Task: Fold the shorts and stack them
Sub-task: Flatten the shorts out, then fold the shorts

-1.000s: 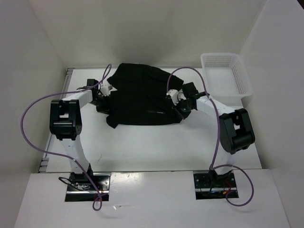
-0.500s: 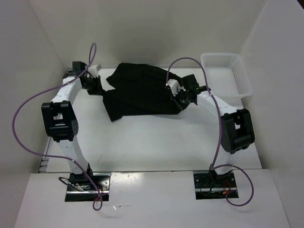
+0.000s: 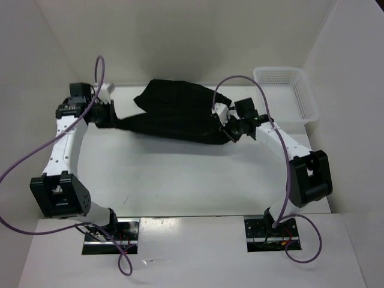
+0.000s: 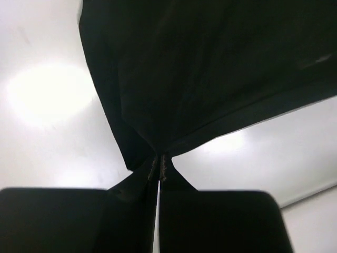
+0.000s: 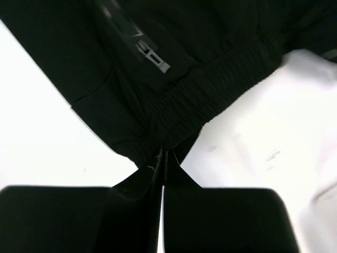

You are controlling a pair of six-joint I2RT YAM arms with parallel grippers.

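The black shorts [image 3: 177,111] hang stretched between both arms above the white table, toward its far side. My left gripper [image 3: 114,122] is shut on the left corner of the fabric. In the left wrist view the cloth [image 4: 200,74] fans out from the pinched fingertips [image 4: 159,163]. My right gripper [image 3: 227,133] is shut on the gathered elastic waistband at the right end. The right wrist view shows that waistband [image 5: 210,89] and a small pale mark [image 5: 152,58] just beyond the closed tips [image 5: 162,157].
A white mesh basket [image 3: 284,93] stands at the back right corner. White walls close in the table on the left, back and right. Purple cables loop over both arms.
My left arm has swung out to the left and back with its corner, pulling the shorts taut and off the table. The right gripper has risen slightly with the waistband.
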